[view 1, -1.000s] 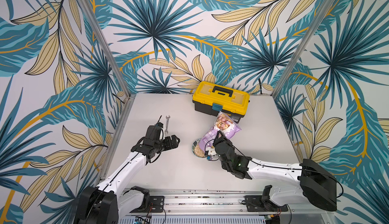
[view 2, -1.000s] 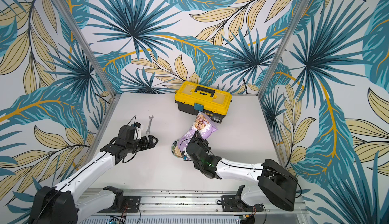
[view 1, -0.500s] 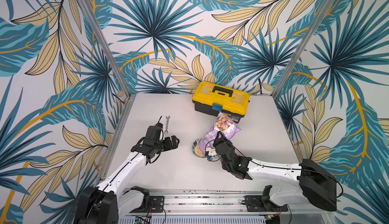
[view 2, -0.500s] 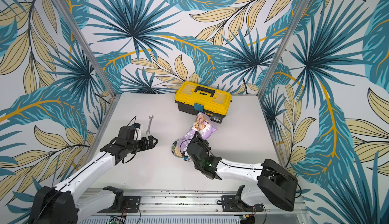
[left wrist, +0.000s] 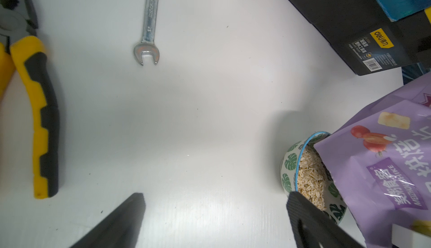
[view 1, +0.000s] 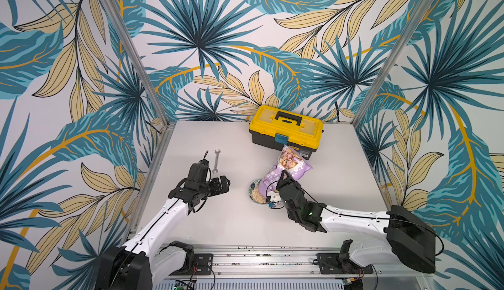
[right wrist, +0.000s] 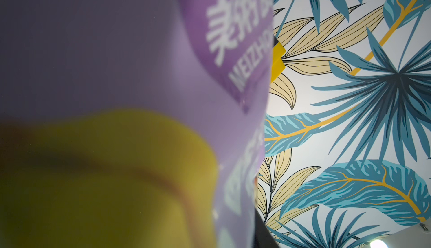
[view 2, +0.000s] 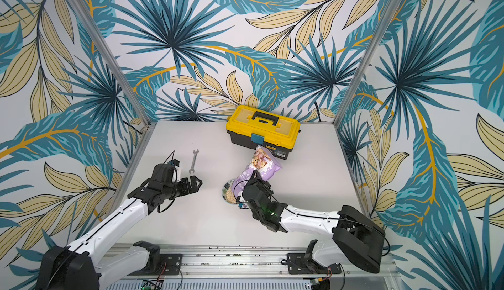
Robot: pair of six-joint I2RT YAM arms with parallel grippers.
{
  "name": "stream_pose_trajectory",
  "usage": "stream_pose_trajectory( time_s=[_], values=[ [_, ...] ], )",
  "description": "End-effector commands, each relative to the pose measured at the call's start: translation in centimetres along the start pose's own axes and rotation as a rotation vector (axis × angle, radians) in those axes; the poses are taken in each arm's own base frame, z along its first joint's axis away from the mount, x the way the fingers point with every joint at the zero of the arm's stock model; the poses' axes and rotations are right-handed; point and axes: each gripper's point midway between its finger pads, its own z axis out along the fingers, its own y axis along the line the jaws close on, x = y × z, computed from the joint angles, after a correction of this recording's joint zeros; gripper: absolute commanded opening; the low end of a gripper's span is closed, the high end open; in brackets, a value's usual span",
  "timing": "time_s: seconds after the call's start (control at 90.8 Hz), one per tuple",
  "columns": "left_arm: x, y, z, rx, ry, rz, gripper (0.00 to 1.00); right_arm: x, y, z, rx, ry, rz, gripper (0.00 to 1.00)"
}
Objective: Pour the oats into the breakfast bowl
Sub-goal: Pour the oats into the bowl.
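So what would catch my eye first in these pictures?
The lilac pouch is tipped mouth-down over a leaf-patterned bowl in the middle of the table. It is held by the right gripper, and oats are already in the bowl. Behind it, a bright yellow toolbox sits at the table's back edge. The left gripper hangs open and empty near a wrench.
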Motion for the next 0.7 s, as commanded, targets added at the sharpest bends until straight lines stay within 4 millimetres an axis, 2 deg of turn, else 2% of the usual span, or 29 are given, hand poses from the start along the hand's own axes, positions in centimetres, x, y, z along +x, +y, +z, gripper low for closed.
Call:
stream_pose_trajectory(
  time_s=[0.0, 0.176, 0.496, 0.694],
  values=[
    [-0.6, 0.2, -0.7, -0.016, -0.028, 0.012, 1.00, 2.2, -2.7, -0.3, 0.038, 0.060, 0.161, 0.00],
    [-1.2, -0.2, -1.3, -0.013, -0.043, 0.028, 1.00, 2.9, -3.5, 0.0, -0.013, 0.050, 0.281, 0.00],
    [-1.8, -0.3, -2.4, -0.029, -0.067, 0.050, 1.00, 3.5, -1.5, 0.8, -0.116, 0.007, 0.367, 0.00],
    [-1.9, -0.2, -2.6, -0.037, -0.071, 0.060, 1.00, 3.2, -0.7, 0.5, -0.186, -0.067, 0.507, 0.00]
  ],
)
